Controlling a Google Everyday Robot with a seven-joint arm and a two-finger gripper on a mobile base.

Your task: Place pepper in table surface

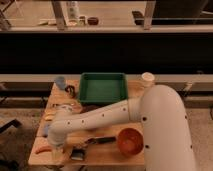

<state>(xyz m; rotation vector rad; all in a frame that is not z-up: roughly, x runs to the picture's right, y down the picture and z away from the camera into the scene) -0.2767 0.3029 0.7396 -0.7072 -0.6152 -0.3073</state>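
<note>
The pepper [43, 148] is a slim orange-red shape lying at the front left corner of the table surface [107, 156], a light tan slatted top. My gripper [57, 153] hangs from the white arm [95, 120] and points down over the right part of the pepper. It is close to or touching the pepper's right end. I cannot tell which.
A green tray [102, 88] stands at the back middle, with a blue cup [60, 82] to its left and a white cup [147, 79] to its right. An orange bowl [131, 140] sits at the front right. A dark-handled tool [102, 141] and a yellowish item [49, 116] lie nearby.
</note>
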